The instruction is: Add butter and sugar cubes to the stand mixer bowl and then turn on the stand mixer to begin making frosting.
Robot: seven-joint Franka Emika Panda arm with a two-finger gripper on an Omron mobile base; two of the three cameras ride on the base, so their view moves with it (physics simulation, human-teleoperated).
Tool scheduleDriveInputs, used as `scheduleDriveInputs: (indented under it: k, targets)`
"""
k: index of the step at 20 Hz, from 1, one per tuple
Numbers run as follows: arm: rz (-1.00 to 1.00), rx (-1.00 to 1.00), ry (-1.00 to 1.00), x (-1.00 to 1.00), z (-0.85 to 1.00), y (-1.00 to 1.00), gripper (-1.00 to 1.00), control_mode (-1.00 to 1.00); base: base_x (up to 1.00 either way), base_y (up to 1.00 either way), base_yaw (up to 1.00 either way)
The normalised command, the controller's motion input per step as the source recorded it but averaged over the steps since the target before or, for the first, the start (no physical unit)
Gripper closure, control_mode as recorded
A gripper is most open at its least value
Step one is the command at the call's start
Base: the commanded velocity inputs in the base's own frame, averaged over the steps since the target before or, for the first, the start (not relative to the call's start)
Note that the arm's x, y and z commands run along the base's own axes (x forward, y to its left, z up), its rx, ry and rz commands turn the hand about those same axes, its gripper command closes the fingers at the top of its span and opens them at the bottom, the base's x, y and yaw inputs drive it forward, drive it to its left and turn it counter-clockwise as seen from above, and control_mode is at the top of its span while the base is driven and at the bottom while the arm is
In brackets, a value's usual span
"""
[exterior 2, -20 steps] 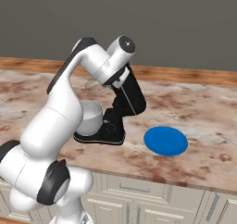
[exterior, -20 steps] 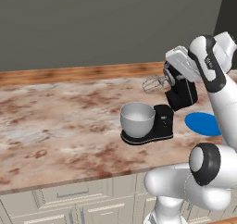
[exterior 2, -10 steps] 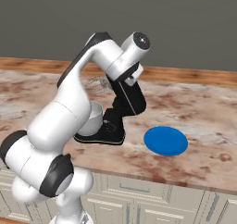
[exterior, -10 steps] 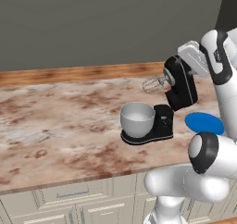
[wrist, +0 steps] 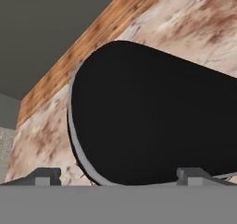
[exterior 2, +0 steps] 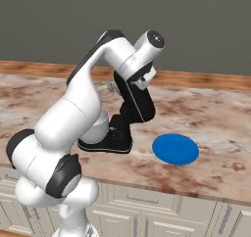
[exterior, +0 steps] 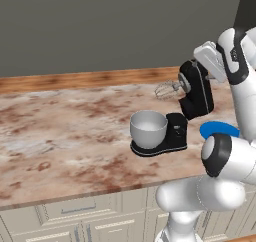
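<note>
Swinging back behind the stand mixer (exterior: 192, 93), the released end effector (wrist: 118, 174) is hovering just off its tilted head, needing a square, gentle push toward the stand mixer bowl (exterior: 148, 128) ahead.

Raised mixer head (exterior: 196, 88) close before claw (wrist: 118, 174).

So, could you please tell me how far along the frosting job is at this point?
Done: the mixer head is tilted back, whisk clear of the bowl. In hand: the open gripper hovers at the head, holding nothing. Left: the bowl looks empty, and the mixer head must be pushed down so the whisk goes in. The plate looks bare.
</note>
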Motion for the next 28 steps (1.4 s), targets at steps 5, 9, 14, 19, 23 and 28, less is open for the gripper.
scheduleDriveInputs:
  k: [5, 9, 14, 19, 23, 28]
  targets:
    - [0.00, 0.00, 0.05, 0.17, -0.56, 0.37, -1.00, -1.00, 0.00, 0.00, 0.00]
    - [0.00, 0.00, 0.04, 0.23, -0.69, 0.76, -1.00, -1.00, 0.00, 0.00, 0.00]
    - [0.01, 0.00, 0.03, 0.34, -0.73, 0.84, -1.00, -1.00, 0.00, 0.00, 0.00]
    - [0.00, 0.00, 0.03, 0.47, -0.80, 0.83, -1.00, -1.00, 0.00, 0.00, 0.00]
    - [0.00, 0.00, 0.08, 0.60, -0.83, 0.66, -1.00, -1.00, 0.00, 0.00, 0.00]
    - [0.00, -0.02, 0.17, 0.74, -0.89, 0.35, -1.00, -1.00, 0.00, 0.00, 0.00]
